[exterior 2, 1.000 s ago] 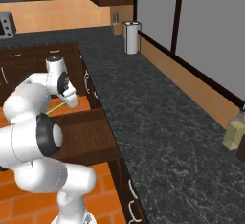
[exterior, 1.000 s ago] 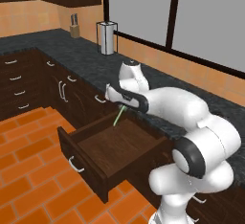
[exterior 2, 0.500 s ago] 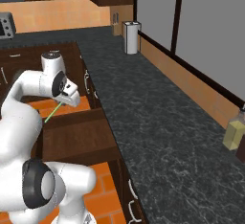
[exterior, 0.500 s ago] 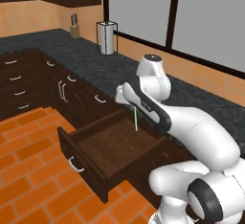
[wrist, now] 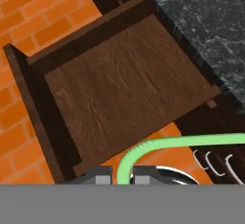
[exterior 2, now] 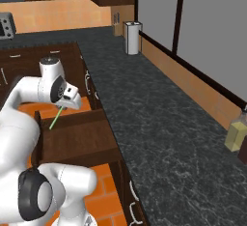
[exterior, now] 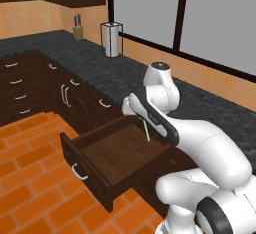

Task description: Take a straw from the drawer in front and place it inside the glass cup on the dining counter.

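Note:
The dark-brown drawer (exterior: 117,153) stands pulled out with its floor bare (wrist: 124,94); its silver handle (exterior: 79,173) faces the brick floor. My gripper (wrist: 123,177) is shut on the light-green straw (wrist: 158,146), whose bent length curves off to the right in the hand view. From the left base the straw (exterior: 146,130) hangs below the hand, above the drawer's back right part. From the right base the gripper (exterior 2: 63,106) holds the straw (exterior 2: 55,119) slanting down over the drawer (exterior 2: 79,140). The glass cup and the dining counter are out of view.
A black speckled counter (exterior 2: 159,123) runs beside the drawer. A silver canister (exterior: 111,39) and a knife block (exterior: 76,32) stand at its far end. A yellowish bottle (exterior 2: 236,135) sits at the right edge. Dark cabinet doors (exterior: 65,95) line the left, above orange brick floor (exterior: 30,188).
The arm has swung its elbow down and to the right, carrying the straw a little rightward over the drawer's back. The drawer has stayed open and still.

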Tool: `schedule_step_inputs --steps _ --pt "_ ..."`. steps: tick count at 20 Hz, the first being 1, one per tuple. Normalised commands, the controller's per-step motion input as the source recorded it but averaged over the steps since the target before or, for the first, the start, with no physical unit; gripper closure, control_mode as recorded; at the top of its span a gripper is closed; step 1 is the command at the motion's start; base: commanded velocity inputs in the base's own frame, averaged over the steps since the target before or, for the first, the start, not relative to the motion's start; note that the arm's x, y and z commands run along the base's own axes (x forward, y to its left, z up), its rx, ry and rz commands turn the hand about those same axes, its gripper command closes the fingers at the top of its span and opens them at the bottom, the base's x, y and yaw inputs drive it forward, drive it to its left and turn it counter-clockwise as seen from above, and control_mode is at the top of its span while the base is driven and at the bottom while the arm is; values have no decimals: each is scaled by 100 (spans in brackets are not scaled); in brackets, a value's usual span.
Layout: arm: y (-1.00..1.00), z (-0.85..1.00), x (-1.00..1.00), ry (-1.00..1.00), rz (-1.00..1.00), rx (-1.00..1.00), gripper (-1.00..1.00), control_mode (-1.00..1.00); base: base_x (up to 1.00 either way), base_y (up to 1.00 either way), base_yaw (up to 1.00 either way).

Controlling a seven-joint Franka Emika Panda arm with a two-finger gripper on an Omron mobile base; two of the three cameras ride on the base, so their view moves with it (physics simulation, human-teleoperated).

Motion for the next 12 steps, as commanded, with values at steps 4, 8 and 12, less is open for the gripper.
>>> schedule_step_inputs --steps 4,8,12 --pt "0 0 -6 -2 7 -13 100 -100 0 0 0" --pt "0 0 -11 -1 3 -3 100 100 -71 0 7" --pt "0 0 0 0 0 0 100 100 -100 -5 10"
